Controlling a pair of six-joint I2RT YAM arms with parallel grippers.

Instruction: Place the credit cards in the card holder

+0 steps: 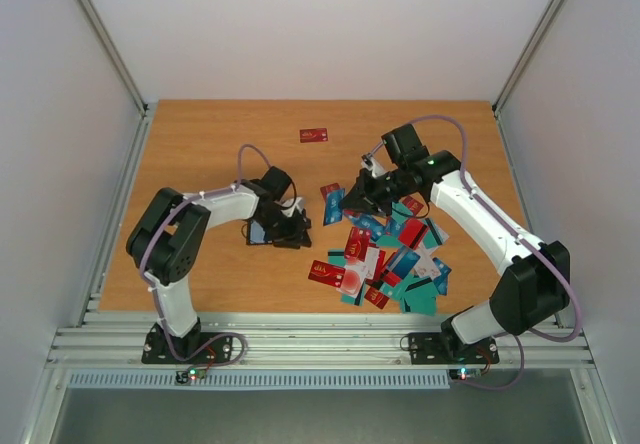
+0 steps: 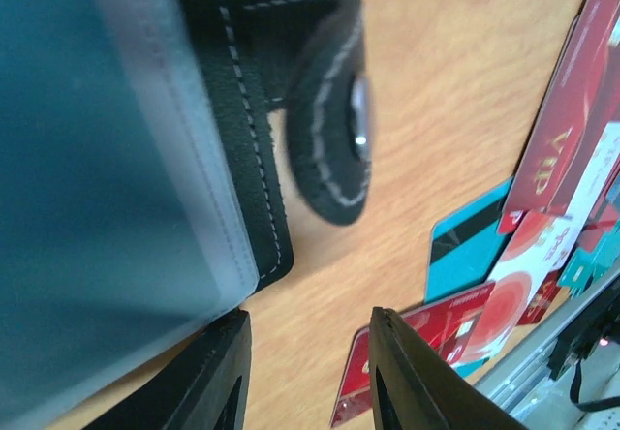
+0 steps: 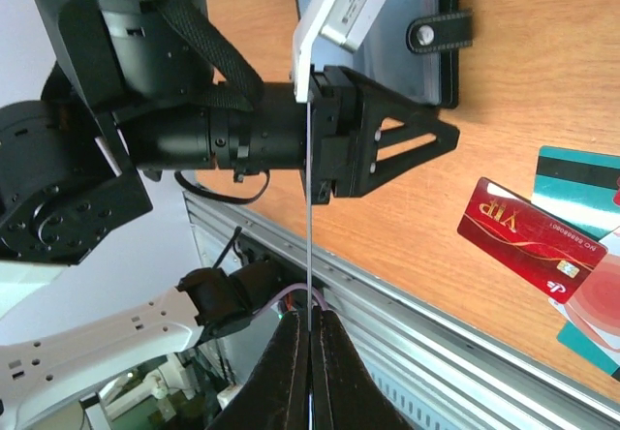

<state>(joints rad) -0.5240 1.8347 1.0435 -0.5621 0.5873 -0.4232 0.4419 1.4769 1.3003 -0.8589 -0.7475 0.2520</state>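
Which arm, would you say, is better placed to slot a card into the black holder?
Right. The right fingers are shut on a thin plastic card held edge-on, pointing toward the black stitched leather card holder; the left fingers sit open at that holder, carrying nothing.

Top external: high behind the near counter [image 1: 200, 154] edge, looking down on the card holder [image 1: 265, 232] and everything around it. Left wrist: hard against the holder, facing past it toward the credit cards [image 2: 562, 149]. Right wrist: farther off, looking back at the holder. All three views share it.
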